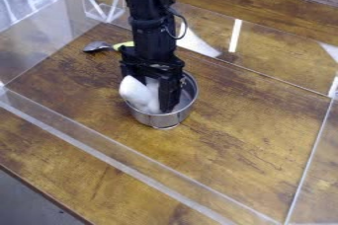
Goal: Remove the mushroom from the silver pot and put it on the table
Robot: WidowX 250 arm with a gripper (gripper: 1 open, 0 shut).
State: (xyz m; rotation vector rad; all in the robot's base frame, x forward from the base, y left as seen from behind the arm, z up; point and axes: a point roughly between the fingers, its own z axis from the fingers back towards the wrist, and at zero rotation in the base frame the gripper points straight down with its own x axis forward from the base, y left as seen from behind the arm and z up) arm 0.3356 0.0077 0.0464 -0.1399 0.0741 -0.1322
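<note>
The gripper points down into the silver pot, its fingers spread wide around the whitish mushroom; the pot stands on the table.

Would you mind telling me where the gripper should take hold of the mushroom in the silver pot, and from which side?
From straight above. The mushroom sits inside the silver pot, whose wall blocks any sideways approach. Its rounded whitish body bulges above the rim on the pot's left side, so close the open gripper across that widest part; stem and cap cannot be told apart here.
</note>
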